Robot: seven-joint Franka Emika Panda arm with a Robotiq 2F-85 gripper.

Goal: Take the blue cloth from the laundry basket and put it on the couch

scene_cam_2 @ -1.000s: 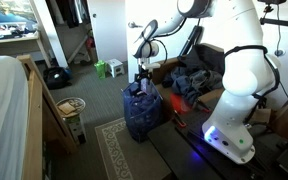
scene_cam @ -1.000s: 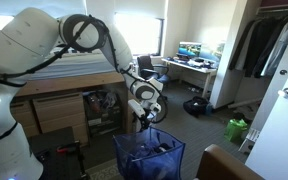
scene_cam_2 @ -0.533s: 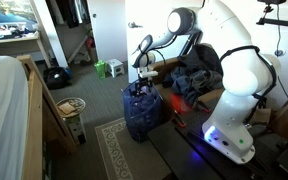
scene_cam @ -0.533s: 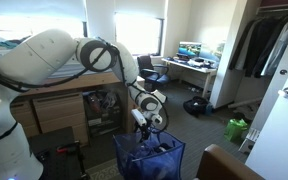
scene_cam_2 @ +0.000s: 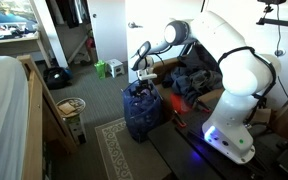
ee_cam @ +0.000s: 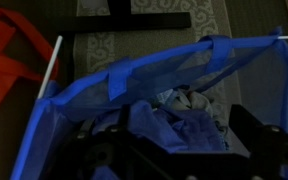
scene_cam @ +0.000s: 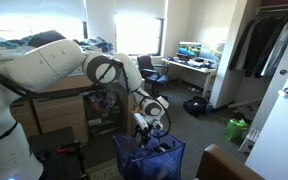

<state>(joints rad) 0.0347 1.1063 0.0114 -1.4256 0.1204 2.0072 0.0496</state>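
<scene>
Two dark fingers (ee_cam: 256, 132) of the gripper (ee_cam: 189, 126) stand spread at the mouth of the laundry basket (ee_cam: 154, 72), a square tub of sheer blue mesh with a darker band along its rim. Between them lies the blue cloth (ee_cam: 164, 126), limp and deeply creased, heaped inside the basket. In both exterior views the basket (scene_cam: 130, 146) (scene_cam_2: 142, 120) stands on the floor by a patterned rug (scene_cam_2: 119, 155). The couch (scene_cam: 224, 165), rounded and dark brown, shows only its corner, beside the basket.
</scene>
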